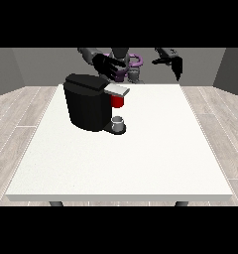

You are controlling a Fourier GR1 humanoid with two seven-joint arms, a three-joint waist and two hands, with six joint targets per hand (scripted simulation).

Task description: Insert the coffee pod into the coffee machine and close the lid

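A black coffee machine [88, 102] stands on a white tabletop [141, 158]. The hand at the view's left [107, 64] hovers above it, fingers spread. The hand at the view's right [175, 64] hangs apart, fingers straight.

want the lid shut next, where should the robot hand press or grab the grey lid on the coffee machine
Take the grey lid at its free front edge, coming from above. It juts out flat from the black coffee machine over the red part, so that end is exposed.

The coffee machine [89, 101] hides its own rear side. Any coffee pod is too small to make out. The table [141, 163] hides the robot's lower body.
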